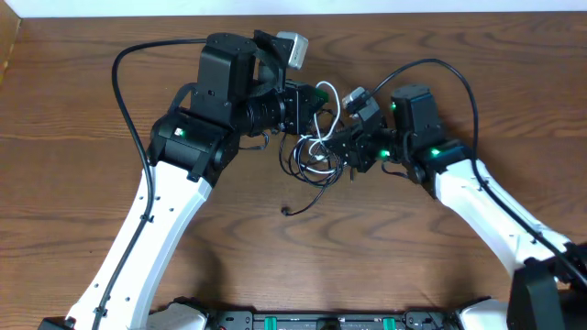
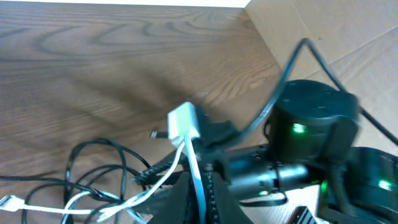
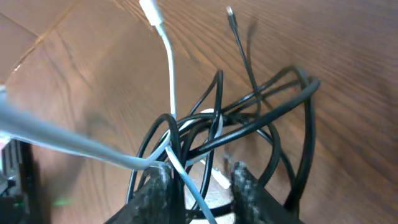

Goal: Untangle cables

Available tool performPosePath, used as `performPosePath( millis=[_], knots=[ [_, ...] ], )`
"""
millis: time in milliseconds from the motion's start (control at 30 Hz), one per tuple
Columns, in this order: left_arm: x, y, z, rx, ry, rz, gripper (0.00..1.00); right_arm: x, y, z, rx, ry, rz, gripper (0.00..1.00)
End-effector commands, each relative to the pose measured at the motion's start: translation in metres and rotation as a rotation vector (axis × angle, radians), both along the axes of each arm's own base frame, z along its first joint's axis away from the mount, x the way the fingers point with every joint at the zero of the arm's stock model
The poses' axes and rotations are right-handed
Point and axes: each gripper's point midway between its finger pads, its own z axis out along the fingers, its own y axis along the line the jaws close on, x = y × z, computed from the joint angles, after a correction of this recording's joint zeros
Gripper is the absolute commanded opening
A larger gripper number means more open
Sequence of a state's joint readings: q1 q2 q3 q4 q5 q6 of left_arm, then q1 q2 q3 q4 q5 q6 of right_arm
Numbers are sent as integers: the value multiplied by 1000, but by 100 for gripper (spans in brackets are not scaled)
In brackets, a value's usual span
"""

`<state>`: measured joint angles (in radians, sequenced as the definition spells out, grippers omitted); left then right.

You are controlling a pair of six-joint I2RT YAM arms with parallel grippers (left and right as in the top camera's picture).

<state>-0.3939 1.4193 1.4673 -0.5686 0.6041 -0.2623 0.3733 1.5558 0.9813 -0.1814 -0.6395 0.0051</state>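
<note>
Left gripper [image 2: 200, 190] is pinched narrow on the white cable [image 2: 186, 152], which runs up from between its fingers to a bend near the frame's centre. At the bottom of the right wrist view, the right gripper [image 3: 199, 186] has its fingers somewhat apart with the black cables [image 3: 261, 118] looping up from the gap. I cannot tell whether it clamps them. From overhead the tangle sits at the centre of the wooden table [image 1: 413, 266], between the two grippers. One loose black cable end [image 1: 286, 212] trails toward the lower centre.
</note>
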Motion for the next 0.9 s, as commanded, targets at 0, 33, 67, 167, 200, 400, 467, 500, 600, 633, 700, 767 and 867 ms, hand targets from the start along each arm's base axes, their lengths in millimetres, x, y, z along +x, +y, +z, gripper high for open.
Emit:
performPosePath(
  millis=[0, 33, 67, 167, 200, 400, 467, 500, 600, 633, 700, 767, 867],
  knots=[
    [-4, -1, 9, -22, -11, -14, 8, 5, 4, -3, -7, -16, 14, 15],
    [-4, -2, 9, -22, -12, -14, 8, 6, 3, -3, -7, -17, 14, 9],
    [-3, -1, 9, -19, -13, -10, 8, 6, 2, -1, -3, -17, 9, 6],
    [1, 4, 6, -1, -9, 19, 8, 10, -5, 19, 47, -34, -9, 1],
    [4, 9, 2, 17, -6, 44, 8, 11, -9, 29, 68, -36, -25, 1],
    [14, 49, -38, 226, 75, 243, 8, 3, -37, 104, 202, -99, -134, 1],
    [13, 53, -45, 251, 97, 254, 8, -1, -41, 121, 229, -118, -150, 1],
    [12, 54, -50, 261, 113, 254, 8, -2, -46, 131, 247, -122, -191, 1],
    [11, 61, -69, 307, 185, 290, 7, 6, -69, 139, 265, -75, -372, 1],
    [11, 68, -80, 338, 230, 339, 8, 8, -78, 139, 261, -65, -436, 1],
    [11, 76, -94, 382, 281, 379, 7, 11, -91, 136, 235, -58, -516, 1],
    [12, 83, -104, 430, 298, 404, 8, 9, -94, 128, 202, -42, -532, 1],
    [16, 100, -109, 503, 282, 474, 7, 6, -102, 114, 142, -18, -556, 1]
  ],
)
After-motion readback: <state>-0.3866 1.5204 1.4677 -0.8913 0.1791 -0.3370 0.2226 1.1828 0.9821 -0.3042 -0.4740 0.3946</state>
